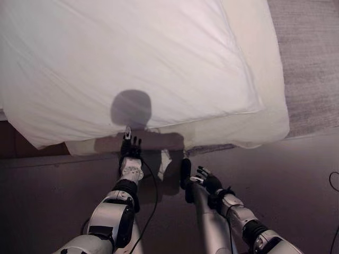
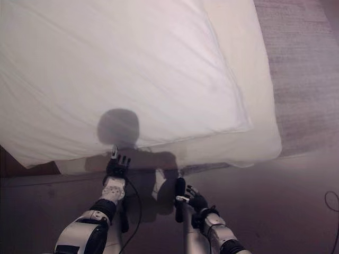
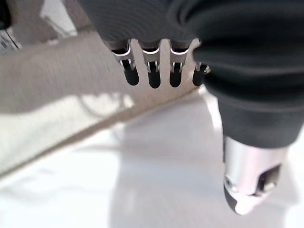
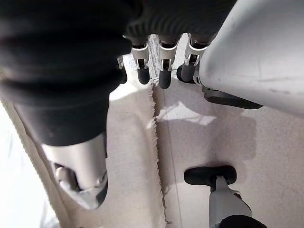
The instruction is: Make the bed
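A white duvet (image 1: 132, 58) covers most of the bed, smooth with light creases. Its near edge hangs over the bed's side, and its right corner sits short of the cream mattress (image 1: 267, 114), which shows along the right and near sides. My left hand (image 1: 130, 150) is raised just below the duvet's near edge, open with straight fingers (image 3: 130, 76) and holding nothing; the left wrist view shows the duvet (image 3: 156, 180) past them. My right hand (image 1: 211, 183) hangs lower to the right over the floor, its fingers (image 4: 164, 76) relaxed and empty.
Dark floor (image 1: 286, 169) runs along the bed's near side. A grey carpet (image 1: 312, 63) lies to the right of the bed. A frayed rug edge (image 4: 154, 142) shows beneath my right hand. Brown wood (image 1: 10, 140) shows under the duvet's left end.
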